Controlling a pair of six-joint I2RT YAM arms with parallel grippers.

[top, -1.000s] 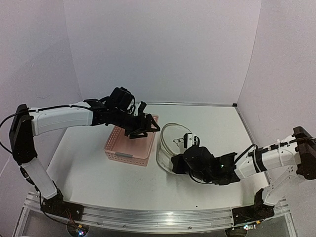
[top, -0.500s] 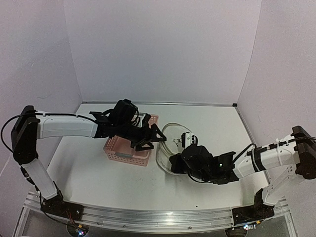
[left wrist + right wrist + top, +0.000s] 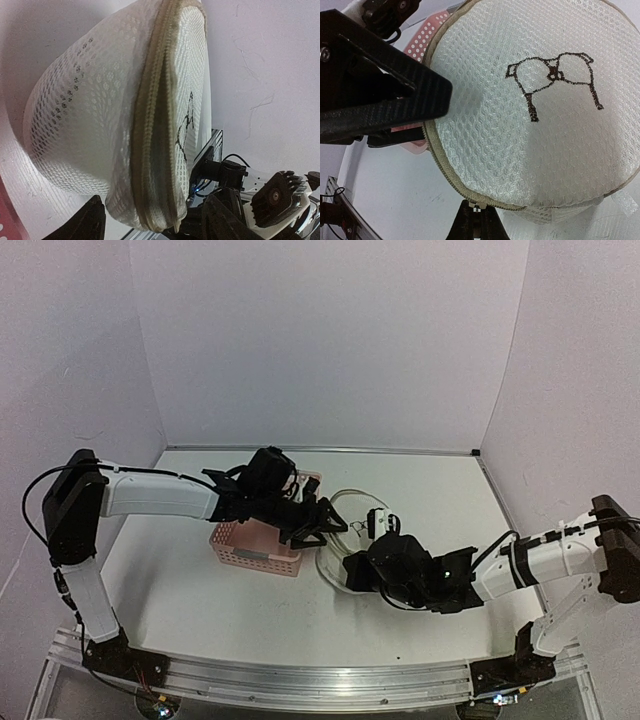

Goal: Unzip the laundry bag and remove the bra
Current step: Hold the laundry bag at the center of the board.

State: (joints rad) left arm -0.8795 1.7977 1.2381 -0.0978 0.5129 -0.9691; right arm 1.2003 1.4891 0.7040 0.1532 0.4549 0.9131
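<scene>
1. The laundry bag (image 3: 338,552) sits on the table (image 3: 180,580), just to the right of the pink basket (image 3: 250,545). It is puffed into a shallow drum rather than lying flat.
2. Its round face with the black bra drawing (image 3: 552,82) is turned upward and toward the right arm. The zipper (image 3: 150,130) runs around the rim of that face, and in the left wrist view a shadowed slit shows along it.
3. The left arm stretches low across the basket from the left. The left gripper (image 3: 328,523) is at the bag's far-left rim, its fingers (image 3: 92,225) spread apart on either side of the zipper edge and gripping nothing.
4. The right arm reaches in low from the right, wrist bent toward the bag's near edge. The right gripper (image 3: 475,222) has its tips pressed together on the zipper seam at the bag's rim.
5. The mesh hides what the bag holds, and the left arm covers much of the basket's inside.
</scene>
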